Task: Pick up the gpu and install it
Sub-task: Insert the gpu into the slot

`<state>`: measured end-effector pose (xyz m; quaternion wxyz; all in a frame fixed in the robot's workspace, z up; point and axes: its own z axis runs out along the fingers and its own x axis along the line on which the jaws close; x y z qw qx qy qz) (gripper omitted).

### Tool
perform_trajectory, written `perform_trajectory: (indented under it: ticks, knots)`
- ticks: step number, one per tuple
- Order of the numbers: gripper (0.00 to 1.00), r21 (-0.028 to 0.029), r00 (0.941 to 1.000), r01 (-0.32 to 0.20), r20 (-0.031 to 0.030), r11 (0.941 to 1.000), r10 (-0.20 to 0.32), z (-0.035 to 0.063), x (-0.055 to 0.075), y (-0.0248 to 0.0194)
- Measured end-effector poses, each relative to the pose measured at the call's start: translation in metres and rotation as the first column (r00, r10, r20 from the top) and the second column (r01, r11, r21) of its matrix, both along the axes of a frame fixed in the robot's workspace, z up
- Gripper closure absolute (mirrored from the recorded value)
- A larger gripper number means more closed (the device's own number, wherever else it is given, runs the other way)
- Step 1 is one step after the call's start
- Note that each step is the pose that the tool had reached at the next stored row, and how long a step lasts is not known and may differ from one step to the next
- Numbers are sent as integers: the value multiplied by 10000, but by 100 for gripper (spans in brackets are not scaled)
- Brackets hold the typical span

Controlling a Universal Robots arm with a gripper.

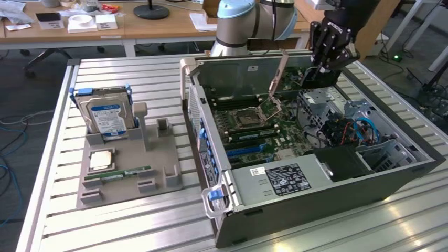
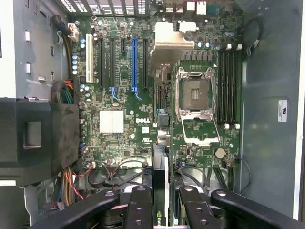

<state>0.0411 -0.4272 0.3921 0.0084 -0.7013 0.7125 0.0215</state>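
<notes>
Slatted silvery metal forms the tabletop (image 1: 140,220), with office desks behind it, and on it an open dark computer tower (image 1: 315,210) lies on its side. The black pincer (image 1: 320,71) hangs over the far end of that case, its fingers (image 2: 140,210) pinching the gpu (image 2: 160,191), a thin dark card seen edge-on between them with a green logo near the grip. Directly beneath the pincer spreads the green motherboard (image 2: 124,119), and its long blue expansion slot (image 2: 134,67) stands bare. Well apart from the pincer, a grey moulded holder (image 1: 161,178) carries a boxy silver hard drive (image 1: 105,115). The pick-up looks done; the card is not yet seated in any slot, so installation remains.
</notes>
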Motion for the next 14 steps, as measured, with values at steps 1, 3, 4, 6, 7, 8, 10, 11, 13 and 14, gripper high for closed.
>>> perform_trajectory:
  ticks: [1, 3, 4, 6, 7, 8, 10, 11, 13, 14]
  knots:
    - [74, -1, 10000, -14, 12, 10000, 14, -8, -6, 0]
    - [74, 0, 10000, -43, 43, 10000, 43, -26, -22, 0]
    - [74, 0, 10000, -57, 60, 10000, 57, -36, -30, 0]
    - [74, -1, 9999, -86, 88, 10000, 86, -52, -45, 0]
    - [74, 0, 9999, -99, 101, 10000, 99, -61, -53, 0]
    - [74, 0, 9999, -111, 116, 9999, 111, -70, -60, 0]
    - [74, -1, 9998, -136, 147, 9999, 136, -87, -75, 0]
    - [74, -1, 9998, -146, 154, 9999, 146, -92, -80, 0]
    - [74, -3, 9998, -151, 155, 9999, 151, -92, -81, 0]
    - [74, -4, 9998, -152, 155, 9999, 152, -92, -81, 0]
